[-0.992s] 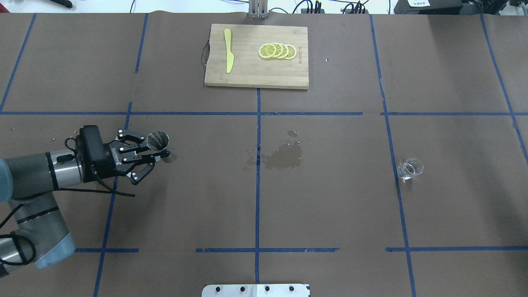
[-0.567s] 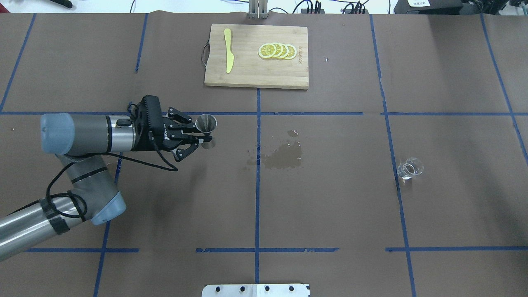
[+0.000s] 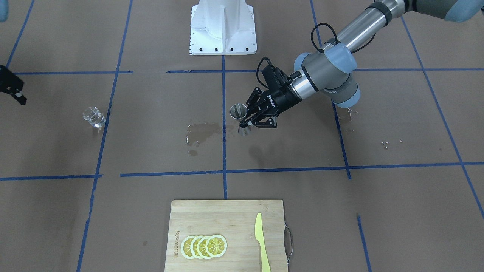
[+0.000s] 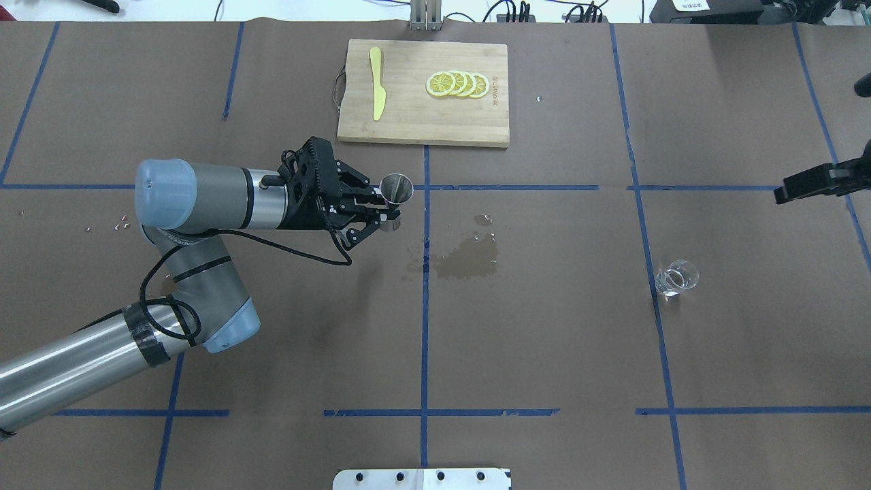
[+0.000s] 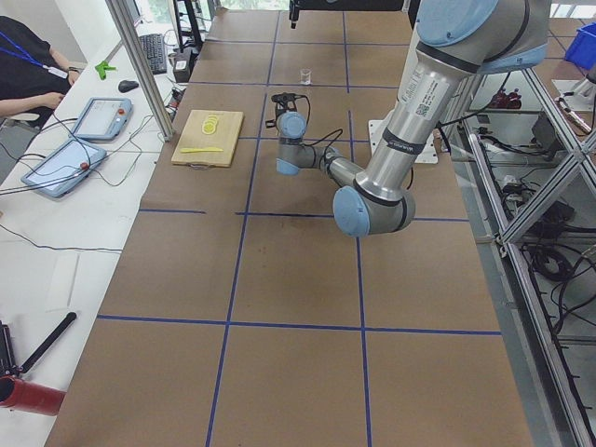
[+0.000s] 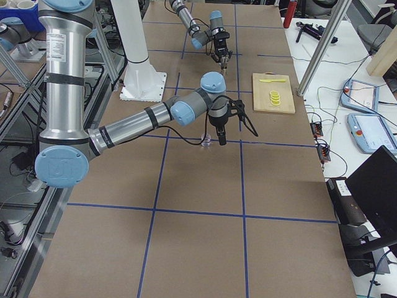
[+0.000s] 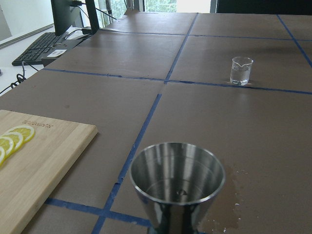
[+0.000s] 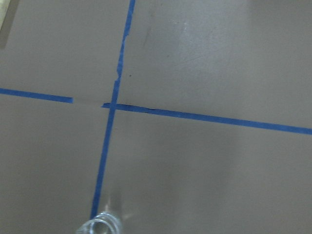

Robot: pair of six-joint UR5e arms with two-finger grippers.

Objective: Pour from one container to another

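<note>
- Holding the jigger (image 4: 396, 188) by its narrow waist, the left jaws are clamped on it just left of the worktop's (image 4: 544, 340) centre tape line. The jigger hangs clear of the surface.
- The jigger is upright with its wide mouth up. I judge this grip is chosen so that the rim stays free to receive a pour. The left wrist view shows the bowl bright, and I see no liquid in it.
- The glass cup (image 4: 676, 278) stands alone on the robot's right half of the worktop, beside a blue tape line and well apart from the jigger. Nothing grips it. Whether it holds liquid is too faint to tell.
- The right jaws show only as a dark shape at the worktop's right edge, away from the cup and on its far side. I cannot tell whether they are apart or together. The right wrist view catches just the cup's rim at its lower edge.
- A wet patch (image 4: 469, 258) lies between jigger and cup, right of the centre line. A container set down there could slide.
- The cutting board (image 4: 422, 126), with lemon slices (image 4: 457, 84) and a yellow knife (image 4: 376, 83), sits beyond the jigger at the far side. Bare worktop lies between the jigger and the cup, so either arm has room to close the gap.
</note>
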